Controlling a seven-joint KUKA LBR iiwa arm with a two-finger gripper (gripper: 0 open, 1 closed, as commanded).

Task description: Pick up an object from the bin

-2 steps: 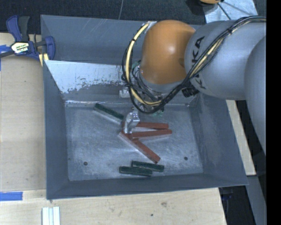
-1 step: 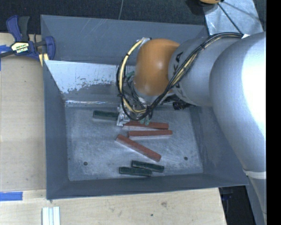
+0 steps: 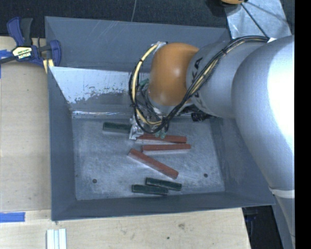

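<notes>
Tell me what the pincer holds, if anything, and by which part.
Cannot be told. The pincer is down by the right end of the upper dark green bar and the reddish bars, its tip hidden under cables.

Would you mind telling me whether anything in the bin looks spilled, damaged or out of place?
Nothing looks spilled or broken. Three reddish-brown sticks lie loose mid-bin, one slanted; two dark sticks lie near the front wall and another dark stick beside the gripper. The bin's back wall is scuffed.

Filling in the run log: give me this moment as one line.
gripper: low in bin | between: dark stick left, top red-brown stick right | held: cannot tell
</notes>
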